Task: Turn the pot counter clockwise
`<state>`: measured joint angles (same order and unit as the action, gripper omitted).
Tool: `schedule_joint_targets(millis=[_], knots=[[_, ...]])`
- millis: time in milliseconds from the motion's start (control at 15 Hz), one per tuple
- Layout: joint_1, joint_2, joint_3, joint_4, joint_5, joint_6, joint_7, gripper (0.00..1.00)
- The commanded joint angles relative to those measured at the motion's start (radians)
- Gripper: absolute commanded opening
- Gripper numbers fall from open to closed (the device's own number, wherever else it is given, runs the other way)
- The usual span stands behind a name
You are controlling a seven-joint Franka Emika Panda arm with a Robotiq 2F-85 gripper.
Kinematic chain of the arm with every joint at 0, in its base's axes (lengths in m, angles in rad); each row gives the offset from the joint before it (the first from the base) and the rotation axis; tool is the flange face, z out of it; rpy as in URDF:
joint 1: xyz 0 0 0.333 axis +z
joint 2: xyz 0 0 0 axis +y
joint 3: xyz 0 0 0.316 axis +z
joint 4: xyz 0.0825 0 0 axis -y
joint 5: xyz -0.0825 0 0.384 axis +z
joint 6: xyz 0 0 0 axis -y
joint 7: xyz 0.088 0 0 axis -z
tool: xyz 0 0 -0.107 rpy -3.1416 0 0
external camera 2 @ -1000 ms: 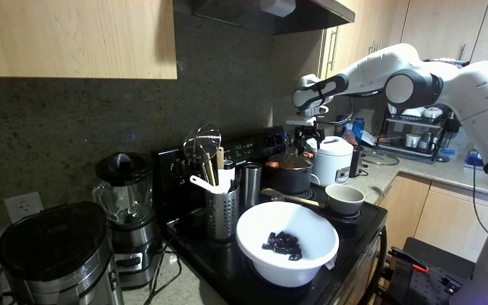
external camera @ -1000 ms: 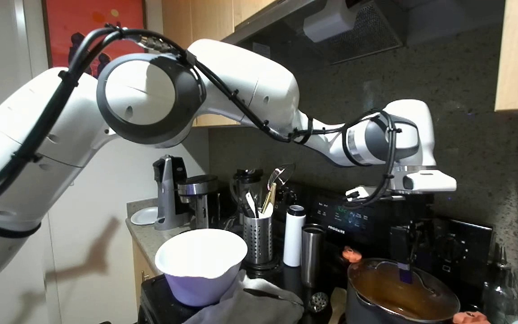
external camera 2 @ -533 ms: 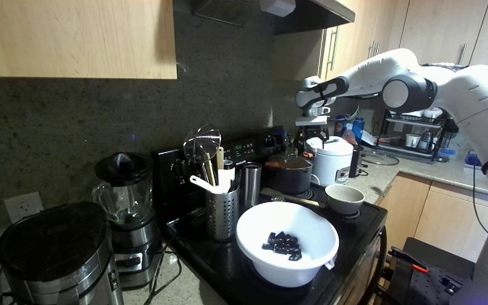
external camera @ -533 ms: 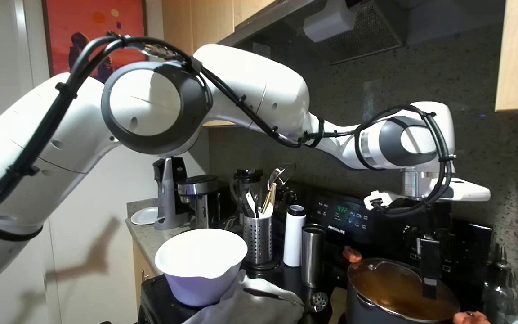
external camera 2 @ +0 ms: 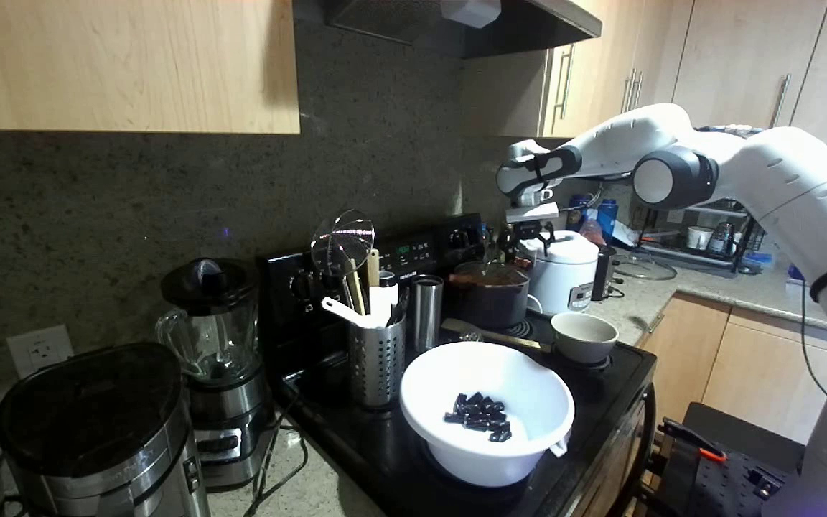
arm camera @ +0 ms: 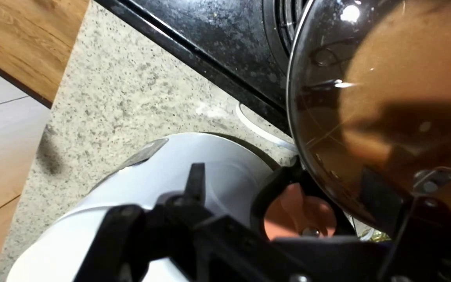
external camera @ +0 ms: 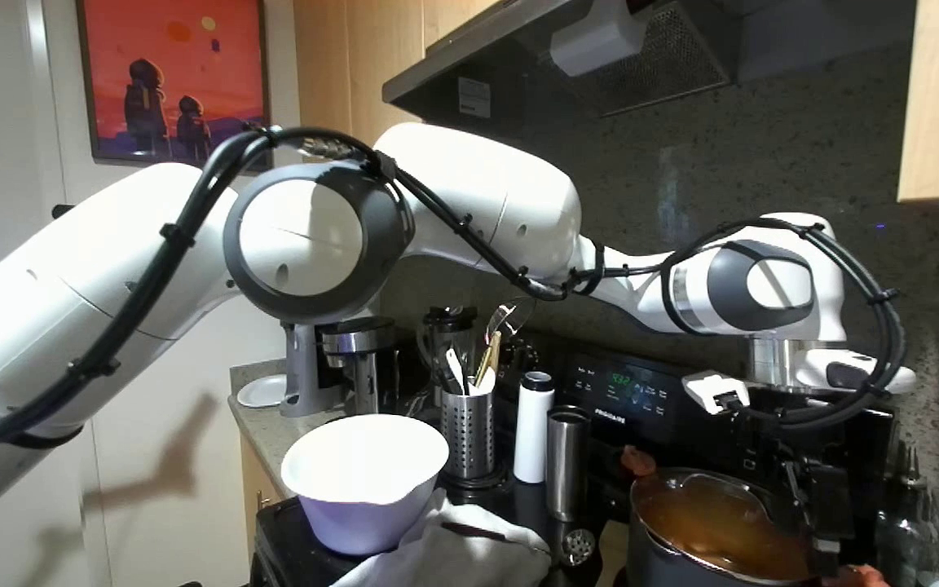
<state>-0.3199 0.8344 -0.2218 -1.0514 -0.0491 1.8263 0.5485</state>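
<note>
Presently, the hand [arm camera: 286,177] is released: its two fingers [arm camera: 197,184] are spread wide and point downward. Below the hand is one side of the pot [external camera: 657,554], which sits on the stove [arm camera: 217,39]. The pot has a dark wall and is covered by a glass lid [arm camera: 390,86] with a metal rim; through this glass shows an orange-brown colour. In the wrist view, the near handle [arm camera: 288,207], with its orange grip, appears between the fingers. The first finger is seen over the white cooker [arm camera: 225,176], and the second finger is over the edge of the lid. This corner is rather dark, so I cannot say for certain whether the second finger touches the lid. The far handle [external camera: 638,461], which is also orange, is across the lid, farther from the hand.

The white cooker stands just beside the pot, at the hand's outer side, on the counter [arm camera: 131,86]. Beyond the hand, at the back of the stove, is the control panel [external camera: 624,391] with a green lit display. Farther from the hand, past the pot, are a wooden utensil [external camera 2: 503,336] and a small beige bowl [external camera 2: 584,345]. In both exterior views, a steel tumbler [external camera 2: 427,316], a perforated utensil holder [external camera 2: 377,373] and a large white bowl [external camera 2: 485,470] stand away from the hand. The large white bowl holds many black pieces [external camera 2: 482,415], and a grey cloth [external camera: 469,562] lies beside it.
</note>
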Motion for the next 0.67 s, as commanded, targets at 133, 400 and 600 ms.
schedule_joint_targets(millis=[133,400,600], knots=[[-0.031,0.079,0.008,0.124,0.004,-0.004,-0.054,1.00],[-0.036,0.122,0.014,0.166,0.005,0.004,-0.068,1.00],[-0.034,0.146,0.016,0.198,0.007,0.005,-0.064,1.00]])
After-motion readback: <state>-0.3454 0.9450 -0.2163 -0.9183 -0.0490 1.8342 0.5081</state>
